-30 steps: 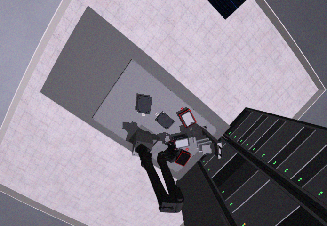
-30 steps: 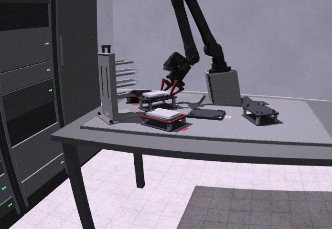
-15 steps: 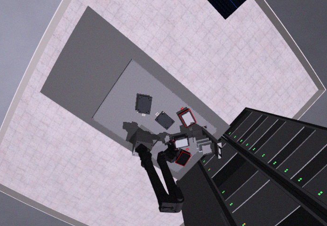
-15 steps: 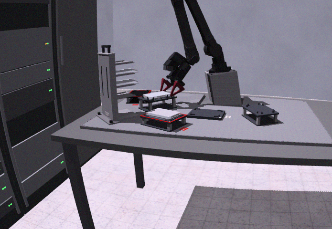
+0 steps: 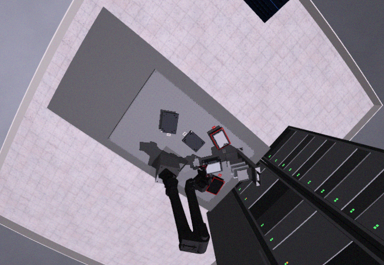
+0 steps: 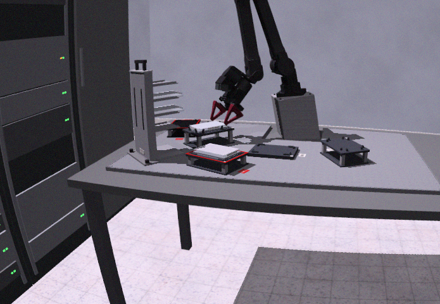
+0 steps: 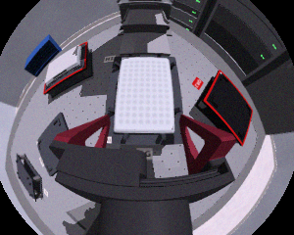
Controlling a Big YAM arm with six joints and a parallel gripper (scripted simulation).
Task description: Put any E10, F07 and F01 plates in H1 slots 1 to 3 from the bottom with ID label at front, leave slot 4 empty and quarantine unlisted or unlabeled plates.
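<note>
A white well plate [image 6: 207, 126] lies flat on a raised dark nest [image 6: 209, 134] in front of the plate hotel H1 [image 6: 143, 111]. It also shows in the wrist view [image 7: 143, 94] and the overhead view [image 5: 212, 167]. My gripper [image 6: 226, 114] is open, its red fingers wide apart on either side of the plate's near end [image 7: 147, 137], just above it and not gripping it. A second white plate [image 6: 216, 151] [image 7: 68, 69] sits in a red-edged quarantine nest. The other red-edged nest [image 6: 182, 123] [image 7: 228, 106] holds nothing. The hotel's shelves [image 6: 166, 96] look bare from the side; no labels are readable.
A flat dark nest [image 6: 273, 150] and a raised dark nest [image 6: 344, 148] stand to the right on the mat. The arm's grey pedestal [image 6: 294, 116] is behind them. Tall server racks [image 6: 30, 125] stand just left of the table.
</note>
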